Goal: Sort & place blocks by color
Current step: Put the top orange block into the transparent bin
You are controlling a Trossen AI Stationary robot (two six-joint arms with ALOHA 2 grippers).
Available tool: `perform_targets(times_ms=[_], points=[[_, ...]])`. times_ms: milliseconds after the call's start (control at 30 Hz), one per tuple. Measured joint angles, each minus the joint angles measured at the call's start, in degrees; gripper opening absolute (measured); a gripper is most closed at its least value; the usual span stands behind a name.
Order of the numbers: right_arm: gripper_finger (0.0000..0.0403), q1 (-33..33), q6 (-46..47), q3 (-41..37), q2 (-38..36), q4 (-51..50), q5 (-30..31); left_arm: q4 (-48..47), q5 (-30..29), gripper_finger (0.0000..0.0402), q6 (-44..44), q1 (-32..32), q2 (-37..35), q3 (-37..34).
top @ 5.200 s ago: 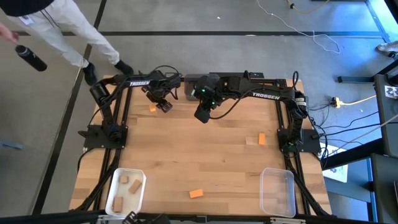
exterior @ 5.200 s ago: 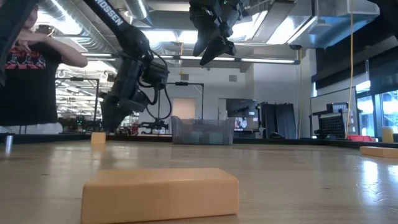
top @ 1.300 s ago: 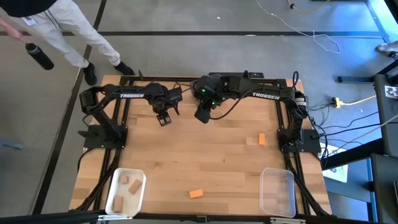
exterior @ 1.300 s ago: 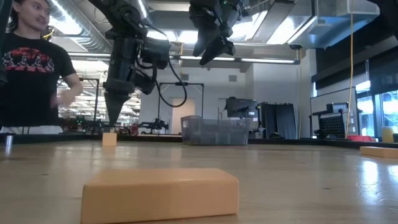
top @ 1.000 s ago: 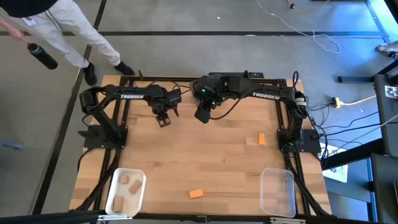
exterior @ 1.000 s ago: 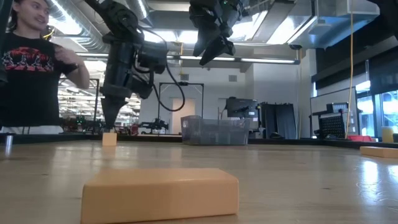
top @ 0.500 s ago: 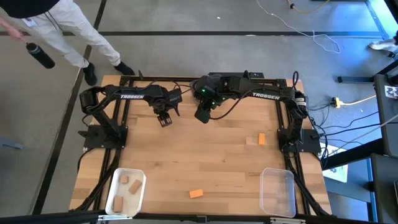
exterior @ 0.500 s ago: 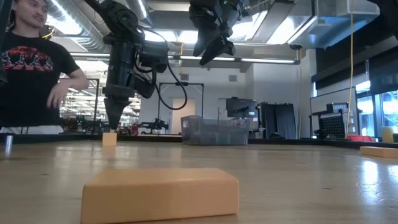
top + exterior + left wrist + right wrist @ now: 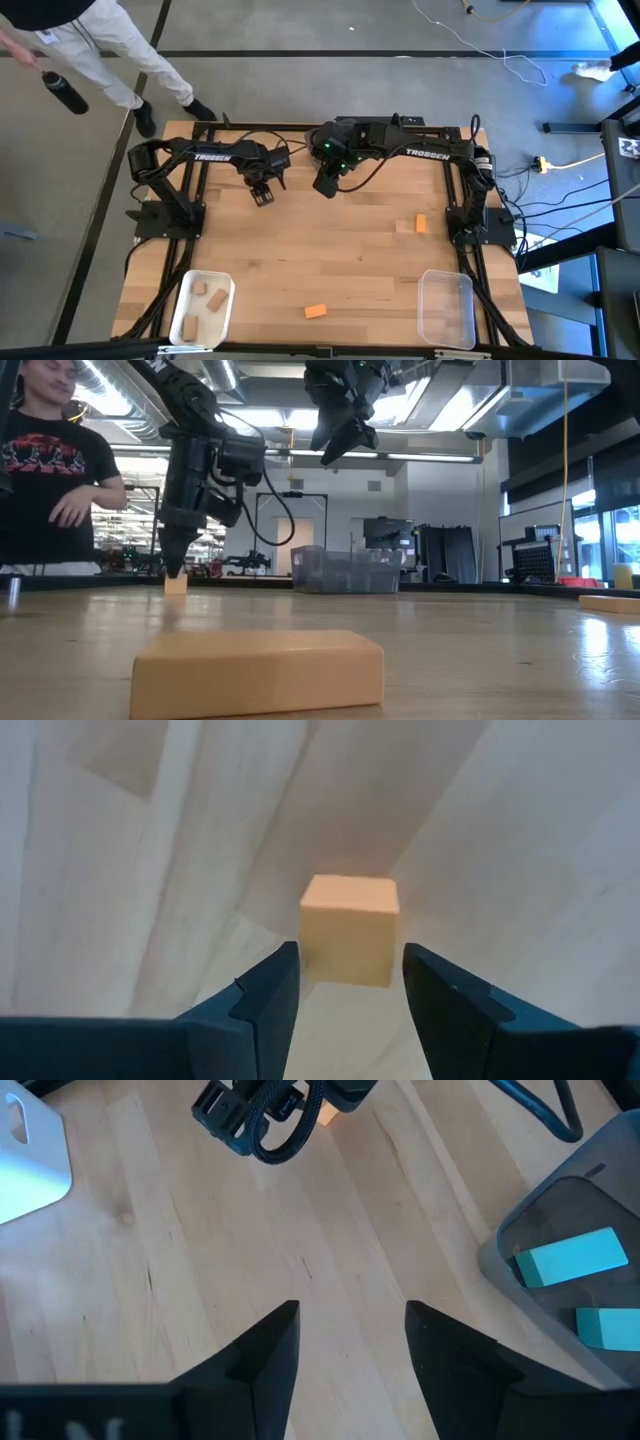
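Observation:
A small orange block (image 9: pixel 348 928) stands on the table near its far left part. My left gripper (image 9: pixel 350 982) points down over it, open, with one finger on either side and a narrow gap showing. In the low view the left gripper (image 9: pixel 174 568) ends just above the block (image 9: pixel 176 584). In the high view the left gripper (image 9: pixel 262 196) hides the block. My right gripper (image 9: pixel 325 186) hangs open, raised well above the table (image 9: pixel 340 438). Two teal blocks (image 9: pixel 565 1258) lie in the dark grey bin (image 9: pixel 520 1285). Other orange blocks (image 9: pixel 421 223) (image 9: pixel 316 311) lie flat on the table.
A white bin (image 9: pixel 202 305) with tan blocks sits at the near left corner and a clear bin (image 9: pixel 446 307) at the near right. The grey bin (image 9: pixel 345 572) stands at the far edge. A person (image 9: pixel 50 470) stands beyond the far left corner. The table's middle is bare wood.
My left gripper has swayed a little from side to side over the small block and now stands slightly lower, with its tip just above it. The block has moved a little to the right. The person behind the table has moved an arm.

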Motion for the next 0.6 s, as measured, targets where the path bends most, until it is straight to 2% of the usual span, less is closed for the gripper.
perform_targets(times_ms=[600], points=[[0.0184, 0.0, 0.0, 0.0, 0.0, 0.0, -0.5, 4.6, 1.2, 0.017, 0.0, 0.0, 1.2, -0.1]])
